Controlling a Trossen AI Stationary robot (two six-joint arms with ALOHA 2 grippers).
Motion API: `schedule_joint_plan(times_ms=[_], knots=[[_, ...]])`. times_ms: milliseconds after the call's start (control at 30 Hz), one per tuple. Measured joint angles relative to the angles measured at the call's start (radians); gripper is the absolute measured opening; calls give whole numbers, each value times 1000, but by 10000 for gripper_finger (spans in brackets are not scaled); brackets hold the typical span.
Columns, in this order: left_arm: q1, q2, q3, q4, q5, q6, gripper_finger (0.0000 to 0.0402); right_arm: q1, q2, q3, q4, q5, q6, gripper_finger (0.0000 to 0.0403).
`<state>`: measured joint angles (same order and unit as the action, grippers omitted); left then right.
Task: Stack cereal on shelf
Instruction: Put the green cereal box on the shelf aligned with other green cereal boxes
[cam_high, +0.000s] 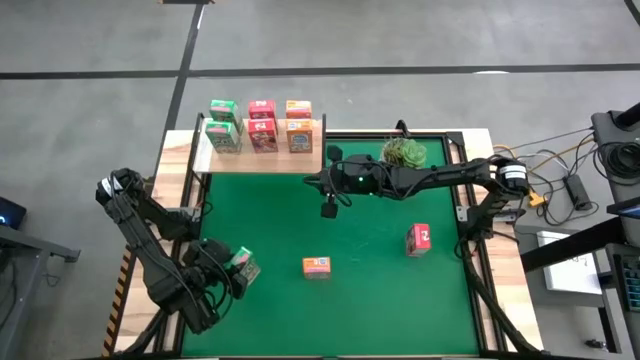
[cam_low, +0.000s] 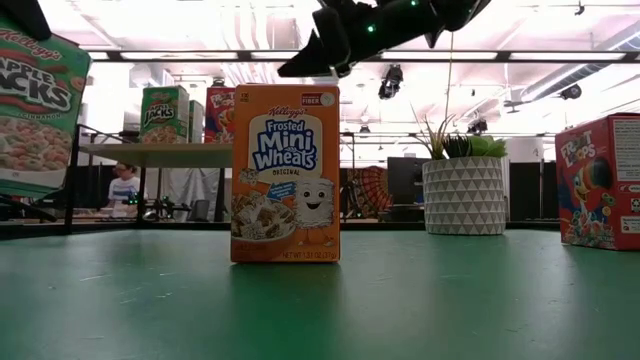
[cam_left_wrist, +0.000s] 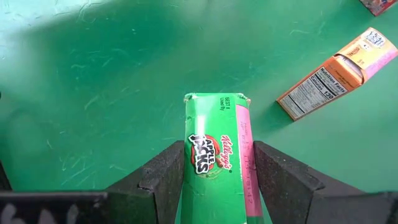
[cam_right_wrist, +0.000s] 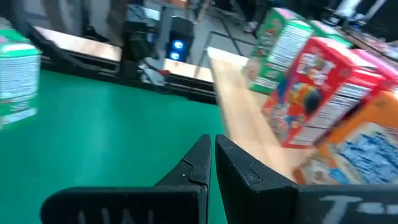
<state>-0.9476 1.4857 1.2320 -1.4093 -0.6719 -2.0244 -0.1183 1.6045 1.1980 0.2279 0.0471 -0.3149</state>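
My left gripper (cam_high: 236, 268) at the table's near left is shut on a green Apple Jacks box (cam_left_wrist: 214, 155), which also shows in the low view (cam_low: 35, 110). An orange Mini-Wheats box (cam_high: 316, 266) stands upright on the green mat, and a pink Froot Loops box (cam_high: 418, 239) stands to its right. The light-wood shelf (cam_high: 260, 158) at the far left carries two green, two pink and two orange boxes (cam_high: 262, 125). My right gripper (cam_high: 328, 208) hangs shut and empty above the mat, just off the shelf's near right corner. My left gripper pinches the green box between its two fingers, one finger on each wide side (cam_left_wrist: 186, 158), part-way along its length. The box's bottom end (cam_left_wrist: 216, 99) sticks out past the fingertips. In the low view the box hangs tilted, clear of the mat.
A potted plant (cam_high: 404, 153) stands at the far middle, under my right arm. The wooden table border (cam_high: 180, 180) runs around the mat. Open mat lies between the shelf and the two standing boxes.
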Motion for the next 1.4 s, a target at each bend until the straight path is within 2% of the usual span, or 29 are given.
schedule_joint_plan(times_ms=[233, 433, 667, 867, 1033, 1200, 1400], knots=[[3, 0, 0, 1, -5, 0, 170, -2, 34, -9, -22, 7, -45, 12], [3, 0, 0, 2, -66, 6, 170, -3, -52, -9, -7, 2, -106, 12], [16, 0, 0, 4, -93, 35, 170, -25, -98, -34, -14, -140, -85, 12], [38, 0, 1, 28, -159, 98, 170, -55, -101, -60, -15, -152, -85, 12], [76, 0, 33, 29, -181, 186, 170, -64, -144, -98, -14, -160, -104, 12], [112, 0, 79, 30, -248, 299, 170, -64, -180, -137, -10, -162, -116, 12], [174, 0, 181, 30, -272, 506, 170, -64, -217, -187, -13, -163, -116, 12]])
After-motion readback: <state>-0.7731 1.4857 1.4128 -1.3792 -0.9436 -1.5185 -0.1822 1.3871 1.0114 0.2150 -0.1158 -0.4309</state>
